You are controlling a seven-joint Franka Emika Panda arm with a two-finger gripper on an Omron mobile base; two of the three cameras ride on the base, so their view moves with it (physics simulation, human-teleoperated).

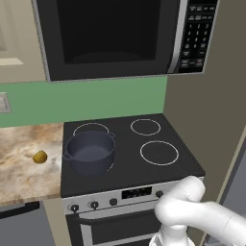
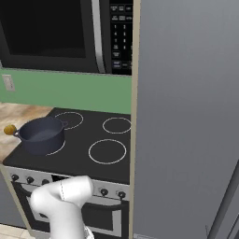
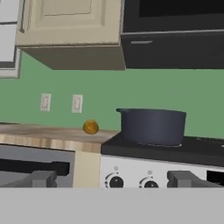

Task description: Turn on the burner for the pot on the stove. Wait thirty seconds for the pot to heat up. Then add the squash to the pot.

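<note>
The claw [image 3: 111,179] hangs low in front of the stove [image 1: 129,166], its two dark fingertips [image 3: 43,178] spread wide apart with nothing between them. It sits down at the level of the silver front panel, and straight ahead of it, between the tips, are two of the black knobs [image 3: 116,182]. Up and beyond the claw, slightly to its right, the pot [image 3: 152,126] stands upright on the black glass, lidless, resting on the front left burner [image 1: 91,166], whose white ring peeks out around its base. To the claw's left and a little farther back, the squash [image 3: 90,127] lies on the marbled table [image 1: 24,163], near the pot but clear of it, with a strip of table and the stove's edge between them. The other three white rings [image 1: 159,152] on the glass are bare, off to the claw's right. Behind everything runs the green wall [image 3: 100,92] with two pale switch plates [image 3: 77,103] above the squash, and high above the claw hangs the black microwave [image 1: 120,36], with a cream cabinet [image 3: 70,26] beside it to the left. The white arm [image 1: 192,214] bends down in front of the oven door.
</note>
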